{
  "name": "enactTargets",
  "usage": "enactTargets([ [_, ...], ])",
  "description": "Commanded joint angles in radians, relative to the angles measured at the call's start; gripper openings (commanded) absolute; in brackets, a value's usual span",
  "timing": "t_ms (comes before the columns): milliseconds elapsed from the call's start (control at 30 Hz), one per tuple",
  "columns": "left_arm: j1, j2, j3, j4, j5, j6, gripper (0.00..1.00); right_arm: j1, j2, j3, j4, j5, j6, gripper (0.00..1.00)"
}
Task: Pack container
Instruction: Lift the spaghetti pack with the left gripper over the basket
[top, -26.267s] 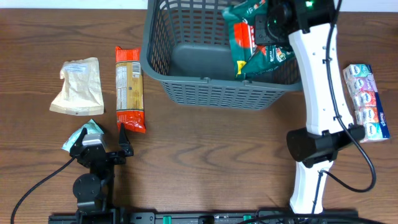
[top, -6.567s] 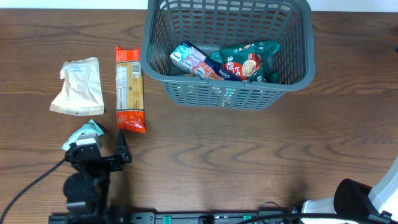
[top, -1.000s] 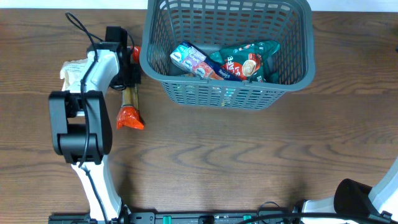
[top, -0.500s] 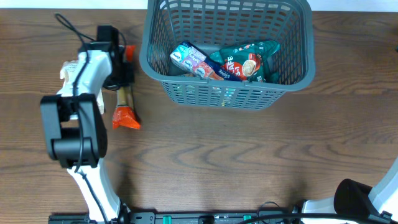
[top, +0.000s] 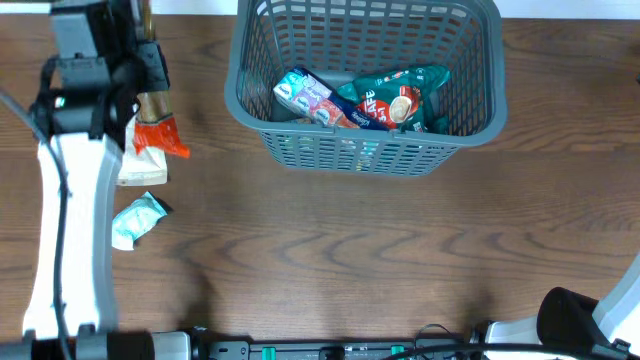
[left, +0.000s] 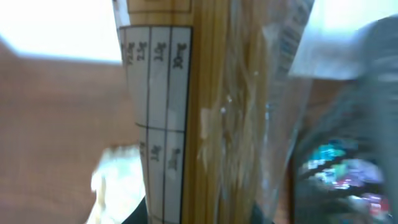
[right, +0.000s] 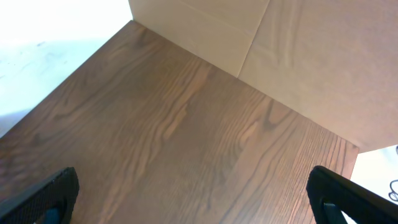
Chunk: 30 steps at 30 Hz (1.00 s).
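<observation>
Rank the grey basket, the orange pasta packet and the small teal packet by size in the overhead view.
1. grey basket
2. orange pasta packet, held nearer the camera and partly hidden
3. small teal packet

Robot lab bench: wood-grain table (top: 350, 250), white arm (top: 75, 220) (black rail (top: 300, 351) along its edge).

Print on the spaghetti packet (left: 211, 124) is illegible.

Overhead straight down on the table (top: 330, 250); left wrist close against a pasta packet (left: 211, 112); right wrist slanting onto that table.
</observation>
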Motion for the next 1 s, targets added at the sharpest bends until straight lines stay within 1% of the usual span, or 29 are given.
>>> enactTargets([
  [0,-0.053,-0.079,0.031,0.071,0.099,0.141,0.06,-0.003,-0.001,0.008,-0.001,0.013,-0.008,0.99],
  [133,-0.114,-0.116,0.031,0.149,0.254,0.242,0.06,-0.003,-0.001,0.008,-0.001,0.013,-0.008,0.99],
  [200,-0.15,-0.123,0.031,0.198,0.309,0.253,0.06,-0.003,-0.001,0.008,0.0,0.013,-0.008,0.99],
  [300,-0.196,-0.126,0.031,0.239,0.302,0.249,0.06,-0.003,-0.001,0.008,-0.001,0.013,-0.008,0.99],
  [400,-0.22,-0.126,0.031,0.246,0.303,0.254,0.06,-0.003,-0.001,0.008,-0.001,0.013,-0.008,0.99],
  [567,-0.252,-0.134,0.031,0.245,0.304,0.312,0.06,-0.003,-0.001,0.008,-0.001,0.013,-0.008,0.99],
  [733,-0.259,-0.171,0.031,0.263,0.304,0.333,0.06,-0.003,-0.001,0.008,-0.001,0.013,-0.008,0.99],
  [967,-0.259,-0.251,0.031,0.359,0.322,0.335,0.06,-0.003,-0.001,0.008,0.0,0.013,-0.008,0.99],
])
